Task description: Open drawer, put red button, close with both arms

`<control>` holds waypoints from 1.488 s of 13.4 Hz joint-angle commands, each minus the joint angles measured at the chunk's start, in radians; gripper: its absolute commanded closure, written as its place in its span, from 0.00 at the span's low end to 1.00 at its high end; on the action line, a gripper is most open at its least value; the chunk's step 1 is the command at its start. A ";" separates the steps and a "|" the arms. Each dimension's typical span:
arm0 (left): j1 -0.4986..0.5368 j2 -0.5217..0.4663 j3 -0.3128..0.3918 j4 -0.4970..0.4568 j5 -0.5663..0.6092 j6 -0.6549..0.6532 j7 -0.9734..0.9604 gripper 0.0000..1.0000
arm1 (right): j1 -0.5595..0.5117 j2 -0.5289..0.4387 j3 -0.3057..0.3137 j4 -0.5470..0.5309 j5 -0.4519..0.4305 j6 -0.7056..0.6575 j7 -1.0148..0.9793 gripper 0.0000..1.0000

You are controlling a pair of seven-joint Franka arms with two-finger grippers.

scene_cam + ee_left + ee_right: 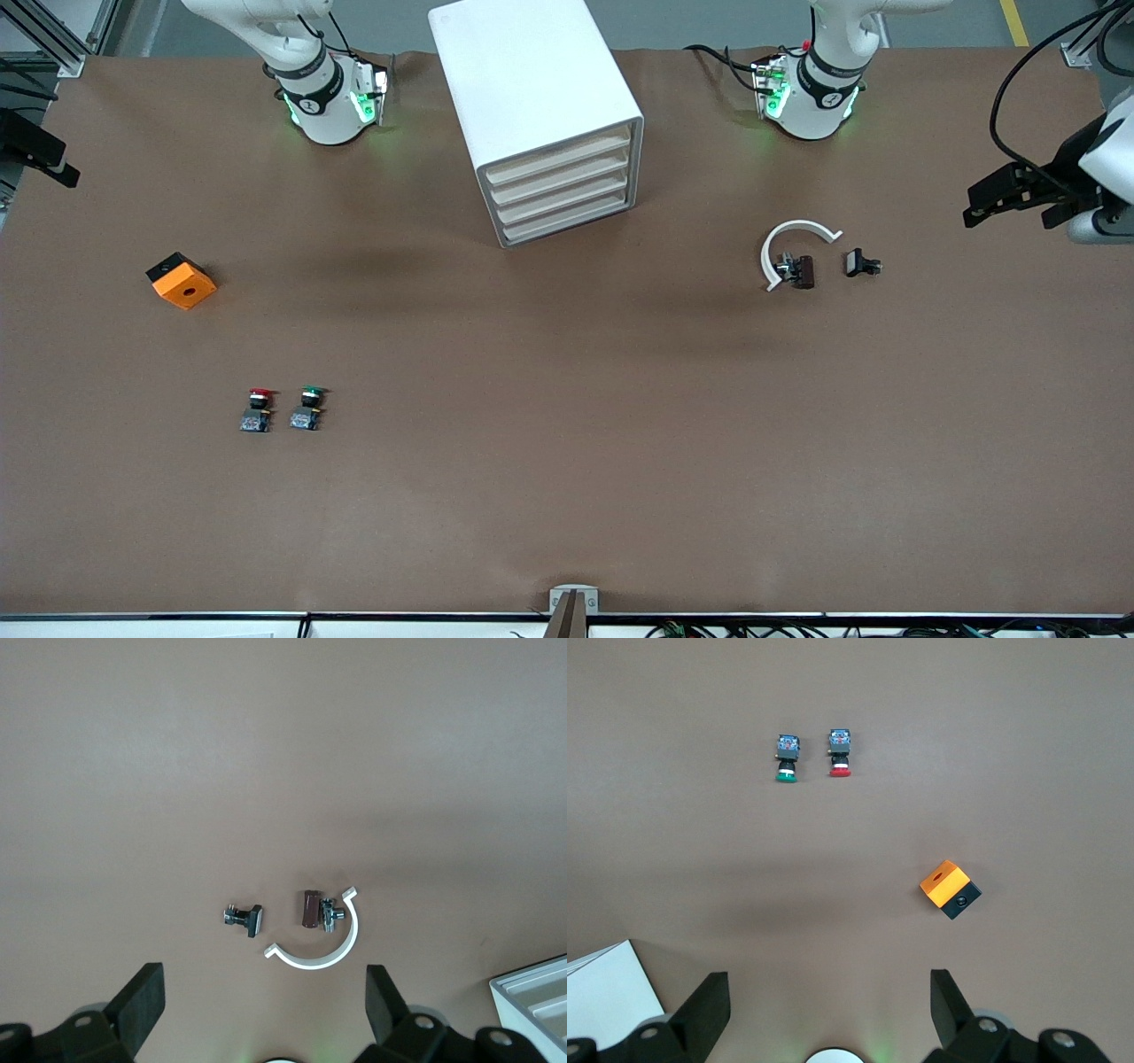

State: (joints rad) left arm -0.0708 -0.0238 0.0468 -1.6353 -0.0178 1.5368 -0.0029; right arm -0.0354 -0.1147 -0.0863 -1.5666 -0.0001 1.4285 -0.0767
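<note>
The red button [258,408] stands on the table toward the right arm's end, beside the green-capped button [309,407]. It also shows in the right wrist view [839,753]. The white drawer cabinet [540,106] stands between the arm bases with its stack of drawers [562,197] all shut. My right gripper [828,1010] is open and empty, high over the table between the cabinet and the orange block; it shows at the front view's edge [53,164]. My left gripper [266,1010] is open and empty, high over the table by the white ring, and shows at the other edge [1010,206].
An orange and black block [182,280] lies nearer the right arm's base than the buttons. A white open ring [793,248], a small brown part [803,271] and a small black part [861,263] lie in front of the left arm's base.
</note>
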 commanded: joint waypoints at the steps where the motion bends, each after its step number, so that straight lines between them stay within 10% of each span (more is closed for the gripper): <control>1: -0.001 0.074 -0.004 0.023 0.019 -0.004 -0.014 0.00 | 0.009 -0.025 -0.003 -0.021 0.009 0.006 0.014 0.00; 9: -0.056 0.251 -0.016 0.025 -0.030 0.144 -0.178 0.00 | 0.000 0.026 -0.009 0.004 -0.004 0.000 0.014 0.00; 17: -0.312 0.424 -0.018 0.060 -0.039 0.229 -0.648 0.00 | -0.047 0.283 -0.010 0.031 0.006 0.125 0.006 0.00; 20: -0.366 0.501 -0.018 0.153 -0.211 0.221 -0.900 0.00 | -0.041 0.323 -0.010 0.019 0.017 0.234 0.020 0.00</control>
State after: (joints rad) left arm -0.4223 0.4193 0.0219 -1.5659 -0.1220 1.7799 -0.7782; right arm -0.0722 0.1781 -0.1041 -1.5695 0.0010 1.6396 -0.0761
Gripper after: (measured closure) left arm 0.000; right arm 0.000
